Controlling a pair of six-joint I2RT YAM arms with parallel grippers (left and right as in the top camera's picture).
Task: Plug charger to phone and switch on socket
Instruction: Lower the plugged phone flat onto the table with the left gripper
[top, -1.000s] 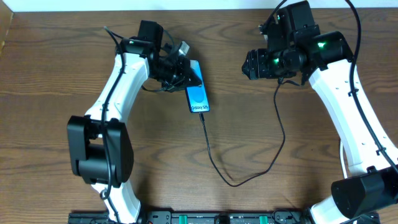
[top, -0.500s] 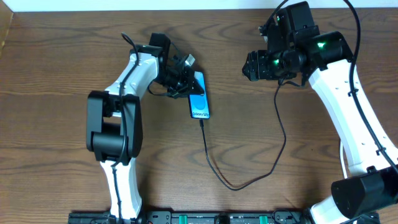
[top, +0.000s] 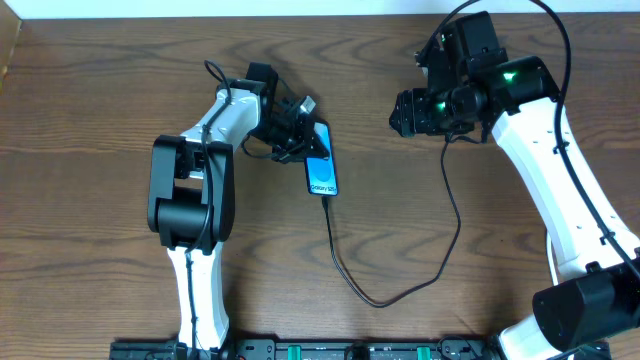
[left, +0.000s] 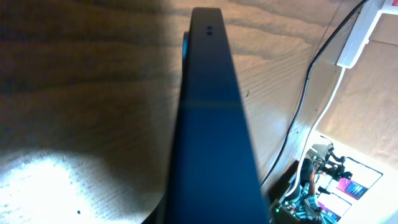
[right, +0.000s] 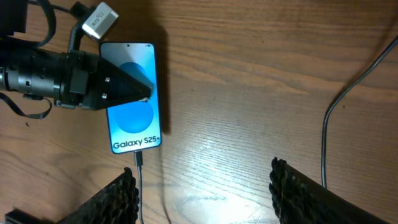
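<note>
The closed left end effector grips the glossy rectangular phone (right: 134, 123); right end effector (right: 204, 173) gapes empty.

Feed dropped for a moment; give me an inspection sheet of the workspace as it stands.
Surface: wooden table.
Job's things: phone flat, screen up; charger plug at its bottom edge, seemingly in; socket not seen overhead.
Clutter: nothing seen.
Grippers: left gripper shut, gripping the phone; right gripper open, empty.
Cables: charger loops across the table toward the right side.
Surroundings: white block with cords in the left wrist view's corner, unidentified.
</note>
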